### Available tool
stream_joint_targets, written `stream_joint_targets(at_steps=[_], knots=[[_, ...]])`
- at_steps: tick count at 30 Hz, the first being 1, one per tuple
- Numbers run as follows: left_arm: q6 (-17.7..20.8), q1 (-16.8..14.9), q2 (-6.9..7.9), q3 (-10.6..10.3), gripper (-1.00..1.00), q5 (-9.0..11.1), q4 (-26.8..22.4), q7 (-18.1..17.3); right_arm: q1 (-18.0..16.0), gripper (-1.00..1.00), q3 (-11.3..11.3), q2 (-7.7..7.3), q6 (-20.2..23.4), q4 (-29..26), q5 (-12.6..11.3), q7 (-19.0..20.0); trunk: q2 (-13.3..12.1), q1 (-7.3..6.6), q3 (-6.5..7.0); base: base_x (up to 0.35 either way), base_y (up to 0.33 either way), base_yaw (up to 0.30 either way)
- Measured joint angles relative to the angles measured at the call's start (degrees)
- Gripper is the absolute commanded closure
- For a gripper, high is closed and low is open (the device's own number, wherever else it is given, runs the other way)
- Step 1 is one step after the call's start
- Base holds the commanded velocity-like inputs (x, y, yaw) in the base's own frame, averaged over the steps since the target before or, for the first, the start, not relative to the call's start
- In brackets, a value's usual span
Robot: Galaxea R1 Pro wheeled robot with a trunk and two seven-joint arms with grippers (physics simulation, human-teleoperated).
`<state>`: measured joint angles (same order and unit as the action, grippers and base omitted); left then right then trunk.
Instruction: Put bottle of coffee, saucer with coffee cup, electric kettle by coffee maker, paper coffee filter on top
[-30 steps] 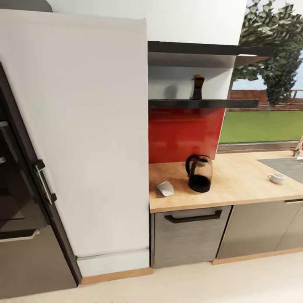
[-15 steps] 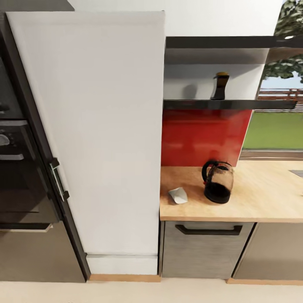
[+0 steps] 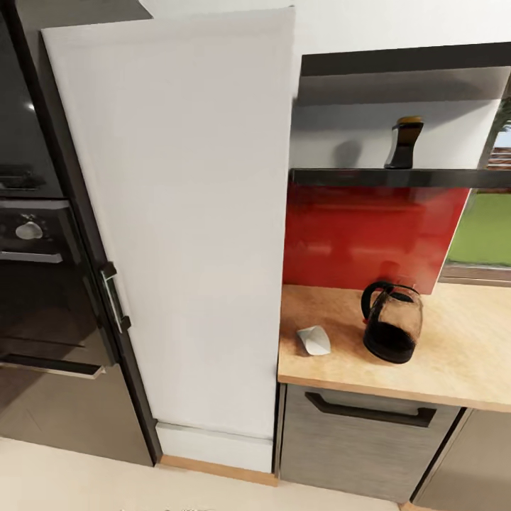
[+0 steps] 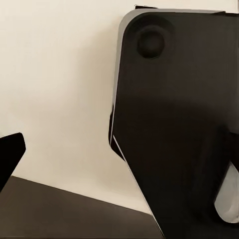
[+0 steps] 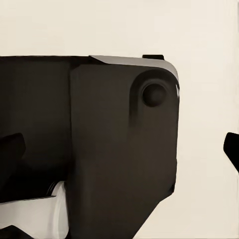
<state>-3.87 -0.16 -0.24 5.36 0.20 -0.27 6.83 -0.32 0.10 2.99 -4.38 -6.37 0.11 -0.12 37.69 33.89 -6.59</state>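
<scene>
The dark coffee bottle (image 3: 404, 143) stands upright on the black shelf (image 3: 369, 177) above the red backsplash. Below it, on the wooden countertop (image 3: 461, 362), sits a glass electric kettle (image 3: 392, 331) with a black handle and base. A white paper coffee filter (image 3: 314, 340) lies to its left near the counter's front edge. In the right wrist view my right gripper (image 5: 119, 149) is open, its dark fingertips (image 5: 11, 149) far apart over the robot's own dark body. My left gripper (image 4: 119, 154) also looks open, with one fingertip (image 4: 10, 154) at the frame's edge.
A tall white cabinet (image 3: 191, 227) with a dark handle (image 3: 112, 297) takes up the middle of the head view. A black built-in oven (image 3: 35, 284) stands to its left. A grey drawer with a black handle (image 3: 369, 411) sits under the counter. Pale floor runs along the bottom.
The head view has swung left, so the whole picture shifted right. The cup, sink and most of the window have left the frame, and more of the oven shows. Nothing on the counter moved.
</scene>
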Motion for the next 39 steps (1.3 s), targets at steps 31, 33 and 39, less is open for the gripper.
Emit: stream_joint_targets(at_steps=[31,33,39], knots=[[-1.9,0.1,0.56,-0.5,-1.0,-0.4,0.0,0.0,-0.1,-1.0,8.7,1.06,-10.7,-57.7,-0.3,0.0,0.0,0.0,0.0,0.0,-0.016,0.009],[-1.9,0.1,0.52,-0.5,-1.0,-0.4,0.0,0.0,-0.1,-1.0,9.5,1.62,-8.5,-62.9,-0.3,-0.1,0.0,0.0,0.0,0.0,0.0,0.0],[-1.9,0.1,0.37,-0.6,-1.0,-0.4,0.0,0.0,-0.2,-1.0,10.0,2.13,-2.1,-70.8,-0.2,0.4,0.0,0.0,0.0,0.0,0.0,0.0]])
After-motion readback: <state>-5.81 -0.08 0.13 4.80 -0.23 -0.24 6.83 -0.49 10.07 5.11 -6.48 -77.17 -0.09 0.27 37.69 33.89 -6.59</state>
